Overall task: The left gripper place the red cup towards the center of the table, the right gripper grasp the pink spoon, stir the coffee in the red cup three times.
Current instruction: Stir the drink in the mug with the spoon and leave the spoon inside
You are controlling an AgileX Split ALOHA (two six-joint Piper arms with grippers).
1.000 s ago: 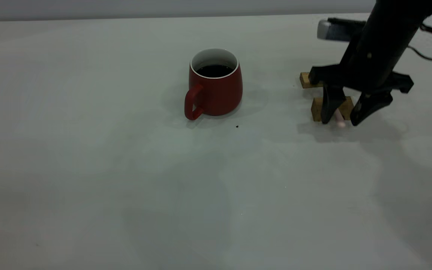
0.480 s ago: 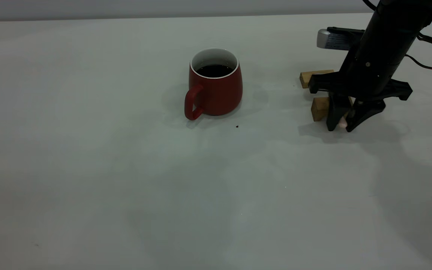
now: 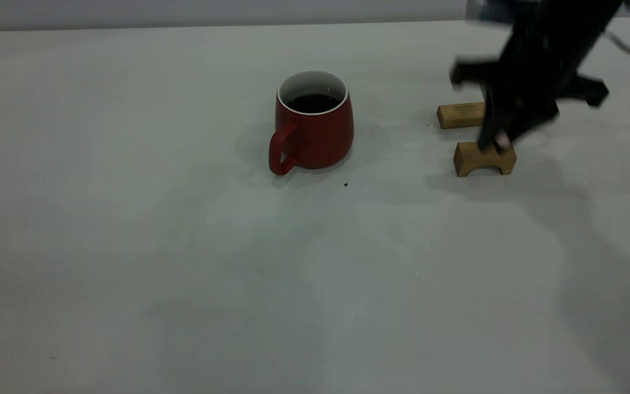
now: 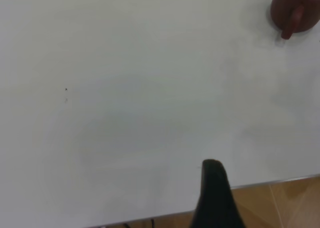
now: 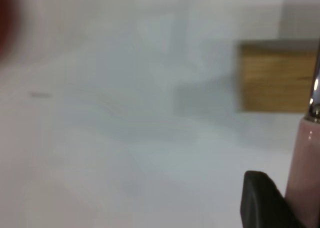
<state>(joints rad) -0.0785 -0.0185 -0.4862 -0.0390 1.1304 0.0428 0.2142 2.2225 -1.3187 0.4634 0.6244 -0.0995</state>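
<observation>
The red cup stands near the middle of the table, handle toward the camera, with dark coffee inside. My right gripper hangs above the nearer wooden block, to the right of the cup, shut on the pink spoon. Only the pale handle tip shows there. In the right wrist view the pink spoon runs beside a dark finger, its metal stem toward the block. My left gripper is parked off the table's edge, far from the red cup.
Two tan wooden blocks lie right of the cup: an arch-shaped one under the right gripper and a flat one behind it. A tiny dark speck sits in front of the cup. The table's edge borders a wooden floor.
The right gripper closed on the pink spoon at the blocks, then rose with it; the arch block is now uncovered. Cup unmoved.
</observation>
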